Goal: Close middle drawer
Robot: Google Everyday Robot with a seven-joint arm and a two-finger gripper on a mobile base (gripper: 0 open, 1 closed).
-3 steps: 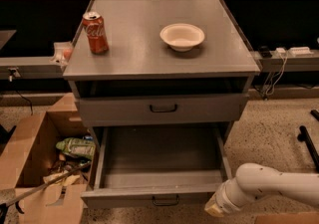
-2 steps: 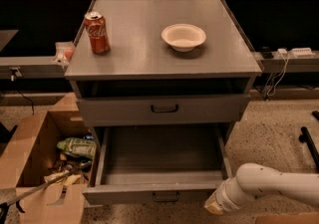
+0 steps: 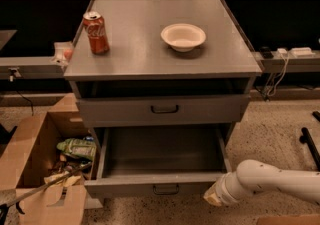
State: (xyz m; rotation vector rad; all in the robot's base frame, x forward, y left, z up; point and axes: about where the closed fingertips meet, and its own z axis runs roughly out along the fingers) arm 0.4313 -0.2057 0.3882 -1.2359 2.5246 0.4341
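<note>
The middle drawer point(image 3: 130, 187) stands pulled wide open; the gripper point(image 3: 214, 198) sits at its front right corner, perhaps touching, fingers closed.

middle drawer point(image 3: 120, 187): grey, shallow, pulled open, dark bar handle point(image 3: 166, 189); gripper point(image 3: 214, 198) beside its front right corner.

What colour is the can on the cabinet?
Red can, camera view. Gripper sits low right, beside the middle drawer front.
</note>
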